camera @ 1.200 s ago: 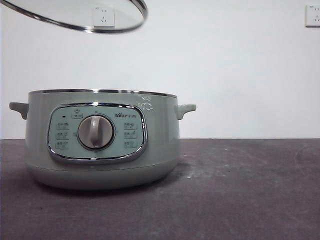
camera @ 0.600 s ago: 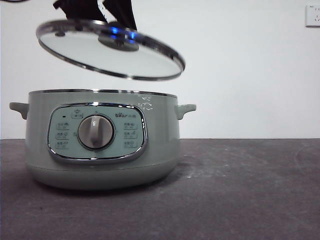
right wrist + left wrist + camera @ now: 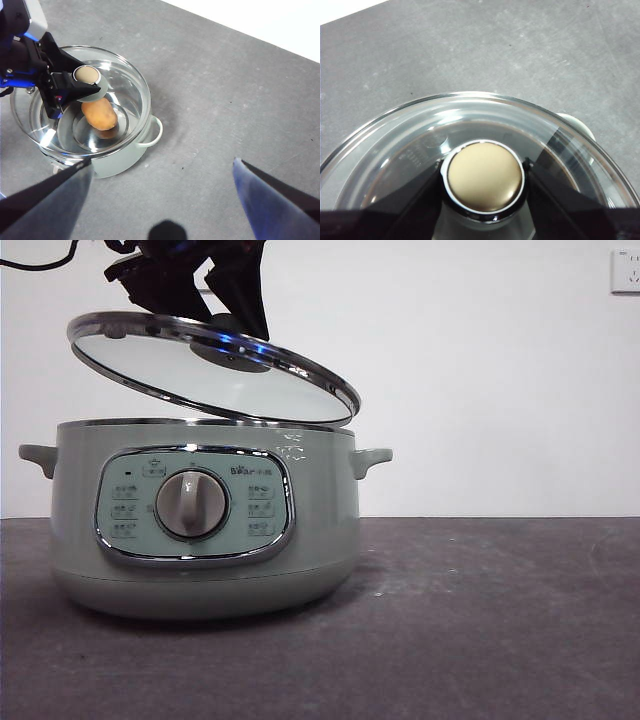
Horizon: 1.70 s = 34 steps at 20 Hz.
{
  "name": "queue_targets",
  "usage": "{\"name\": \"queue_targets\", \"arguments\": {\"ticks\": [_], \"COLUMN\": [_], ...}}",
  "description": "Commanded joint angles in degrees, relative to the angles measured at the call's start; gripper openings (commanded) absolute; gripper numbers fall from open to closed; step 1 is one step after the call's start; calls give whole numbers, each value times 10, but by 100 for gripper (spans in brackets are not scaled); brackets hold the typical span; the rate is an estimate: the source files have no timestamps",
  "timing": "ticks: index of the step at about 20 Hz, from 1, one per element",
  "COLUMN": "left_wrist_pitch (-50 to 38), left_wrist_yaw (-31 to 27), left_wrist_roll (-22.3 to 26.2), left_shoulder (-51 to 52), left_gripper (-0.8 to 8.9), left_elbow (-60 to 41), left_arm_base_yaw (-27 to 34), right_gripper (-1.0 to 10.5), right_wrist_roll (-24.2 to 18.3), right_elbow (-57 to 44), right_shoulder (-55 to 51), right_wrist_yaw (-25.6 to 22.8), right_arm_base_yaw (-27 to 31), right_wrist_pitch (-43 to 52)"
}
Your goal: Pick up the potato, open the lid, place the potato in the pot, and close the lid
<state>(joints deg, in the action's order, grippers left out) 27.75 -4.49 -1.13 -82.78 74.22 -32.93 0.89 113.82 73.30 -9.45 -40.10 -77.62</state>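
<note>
1. One potato (image 3: pixel 99 113) lies inside the pot (image 3: pixel 200 530), seen through the glass.
2. The lid (image 3: pixel 215 365) hangs tilted just above the pot's rim, its low edge nearly touching.
3. The left pincer (image 3: pixel 485 175) is clenched on the lid's knob (image 3: pixel 485 176), directly over the pot.
4. The right pincer (image 3: pixel 160 175) hovers released above the counter (image 3: pixel 225 100), apart.

One pot (image 3: pixel 205 530), one lid (image 3: pixel 210 365), one potato (image 3: pixel 99 114), two pincers (image 3: pixel 485 172) (image 3: pixel 160 170).
</note>
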Motion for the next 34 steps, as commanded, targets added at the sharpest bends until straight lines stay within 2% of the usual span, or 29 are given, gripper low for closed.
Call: {"name": "queue_targets", "arguments": {"ticks": [1, 9, 15, 21, 34], "left_wrist_pitch": [-20, -59, -53, -18, -38], "left_wrist_yaw": [-5, -15, -14, -10, -16], "left_wrist_roll": [-4, -4, -5, -37, -83], "left_shoulder": [4, 4, -1, -15, -16], "left_gripper": [-9, -9, -9, -9, -9], "left_elbow": [-5, -52, -61, -61, -86], "left_arm_base_yaw": [0, 0, 0, 0, 1], "right_gripper": [468, 469, 468, 468, 468], "right_wrist_roll": [8, 8, 10, 12, 27], "right_elbow": [1, 1, 1, 1, 1], "right_shoulder": [-1, -1, -1, -1, -2], "right_wrist_yaw": [-1, -1, 1, 1, 5], "right_arm_base_yaw": [0, 0, 0, 0, 0], "right_wrist_pitch": [-7, -7, -7, -8, -9]}}
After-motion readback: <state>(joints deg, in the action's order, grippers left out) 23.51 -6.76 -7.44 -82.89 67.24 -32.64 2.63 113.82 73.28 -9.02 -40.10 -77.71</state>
